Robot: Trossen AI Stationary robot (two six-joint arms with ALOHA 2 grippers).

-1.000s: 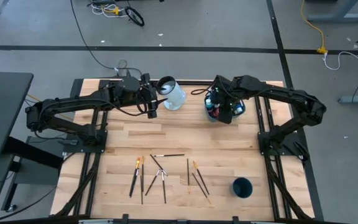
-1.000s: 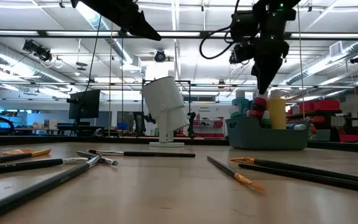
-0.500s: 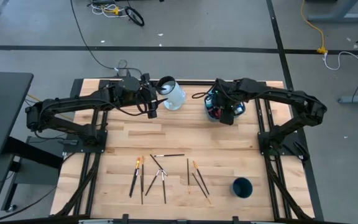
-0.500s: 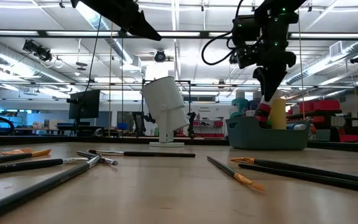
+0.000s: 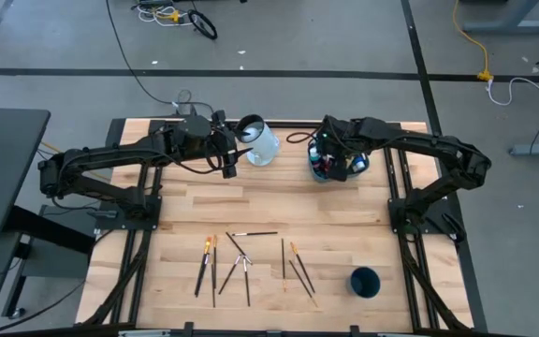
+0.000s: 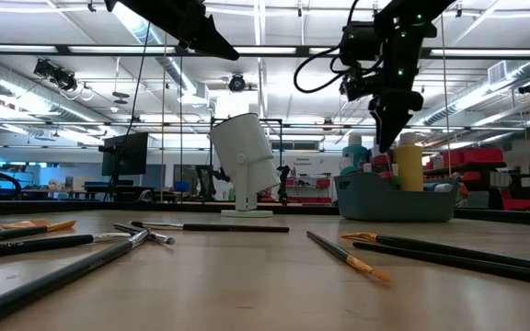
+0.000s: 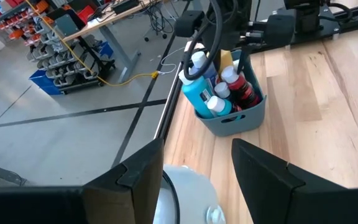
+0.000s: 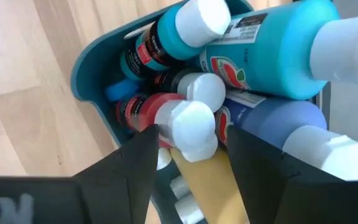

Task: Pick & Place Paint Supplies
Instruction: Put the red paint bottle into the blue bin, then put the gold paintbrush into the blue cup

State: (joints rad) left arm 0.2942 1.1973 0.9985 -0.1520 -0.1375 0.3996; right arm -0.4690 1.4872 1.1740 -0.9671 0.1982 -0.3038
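Above the rounded teal plastic tub (image 8: 87, 67), the right gripper (image 8: 188, 140) was held spread over glossy white-capped paint bottles (image 8: 185, 124) packed inside, labels unreadable. Thin paintbrushes (image 5: 251, 257) lay scattered on the wood-plank counter (image 5: 279, 201). The left gripper (image 5: 229, 168) was spread, empty.

Grey concrete floor (image 5: 279, 37) around the wooden table (image 5: 344, 225), ceiling strip lights (image 6: 274, 50) overhead.

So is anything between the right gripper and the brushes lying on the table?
Nothing visible. The right gripper hangs open over the bottles in the tub; bare tabletop runs from there to the paintbrushes. The jug stands off to one side.
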